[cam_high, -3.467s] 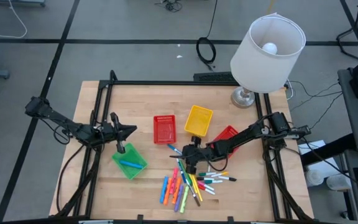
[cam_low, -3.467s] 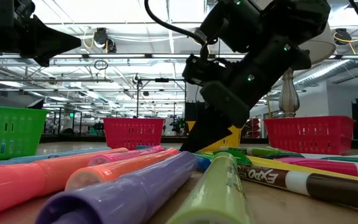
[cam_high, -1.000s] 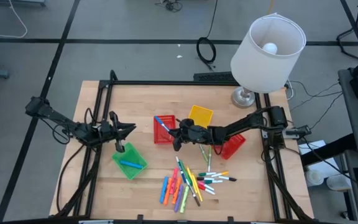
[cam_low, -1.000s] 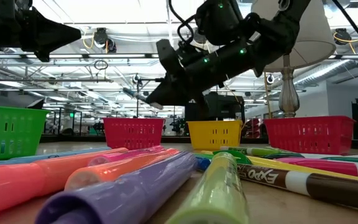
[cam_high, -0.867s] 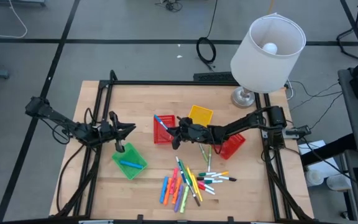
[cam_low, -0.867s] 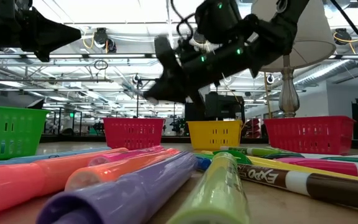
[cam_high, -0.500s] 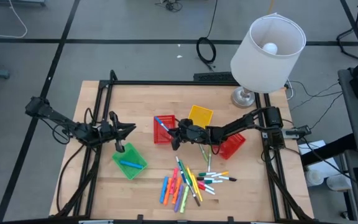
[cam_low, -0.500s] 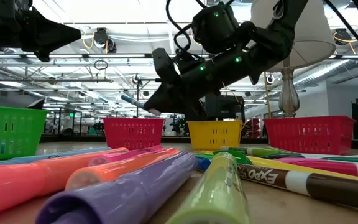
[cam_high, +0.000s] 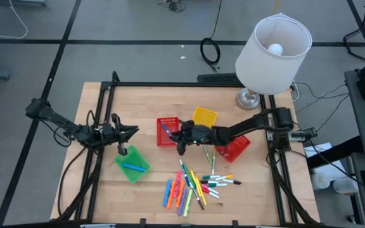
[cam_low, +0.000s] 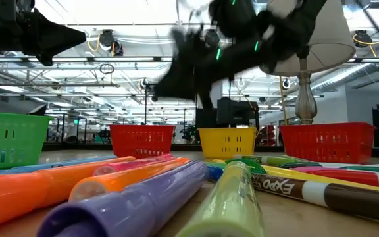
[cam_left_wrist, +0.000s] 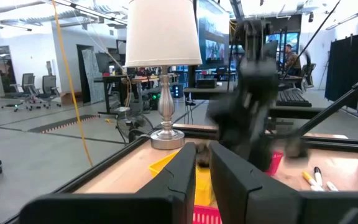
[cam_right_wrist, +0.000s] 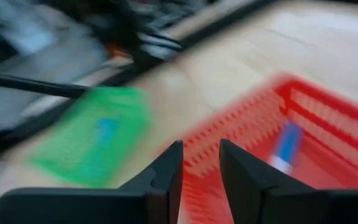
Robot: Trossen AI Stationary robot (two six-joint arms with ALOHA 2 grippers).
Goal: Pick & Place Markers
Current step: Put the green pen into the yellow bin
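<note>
Markers (cam_high: 192, 183) lie mostly in a loose heap on the near middle of the wooden table (cam_high: 144, 101), pens and highlighters in pink, orange, purple, green, yellow and blue, some crossing one another. A large white lamp (cam_high: 272, 47) stands at the table's far right corner. Across the middle sit four mesh baskets: a green basket (cam_high: 132, 164) toward the left, a red basket (cam_high: 167, 130) in the centre, a yellow basket (cam_high: 203, 118) just beside it, and a second red basket (cam_high: 238, 145) partly under the right arm. One blue marker (cam_high: 131, 166) lies inside the green basket, and another blue marker (cam_right_wrist: 286, 145) lies in the central red basket, slanting against its wall.

Stretched across from the right side, the right gripper (cam_high: 180, 135) hangs at the right edge of the central red basket; its fingers (cam_right_wrist: 166, 177) stand slightly apart with nothing between them, the blue marker lying free below. Over the table's left part, just beyond the green basket, the left gripper (cam_high: 120, 135) hovers; its fingers (cam_left_wrist: 182, 174) show a narrow gap, and whether it counts as released or clenched I cannot tell.
</note>
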